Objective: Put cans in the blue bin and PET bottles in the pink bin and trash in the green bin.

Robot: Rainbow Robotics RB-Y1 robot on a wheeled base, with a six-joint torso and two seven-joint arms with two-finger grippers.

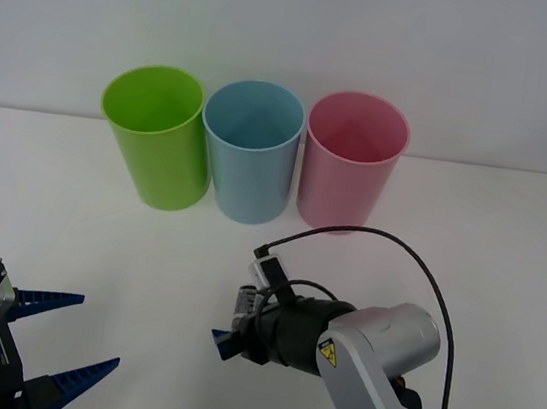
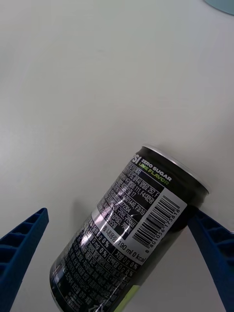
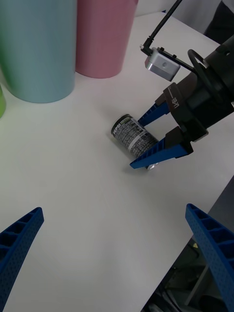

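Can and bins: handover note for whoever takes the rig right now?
Right tool: open, fingers on either side of the can, not closed on it.
Left tool: open, idle at the near left of the table.
Can lies on its side on the table, in front of the bins.
Green bin, blue bin, pink bin stand in a row at the back, left to right.
Done: nothing binned yet.
Left: grip the can, lift it, drop it in the blue bin.

Black can (image 3: 133, 138) lies on its side between the open fingers of the right pincer (image 3: 157, 136); green, blue and pink bins stand beyond it.
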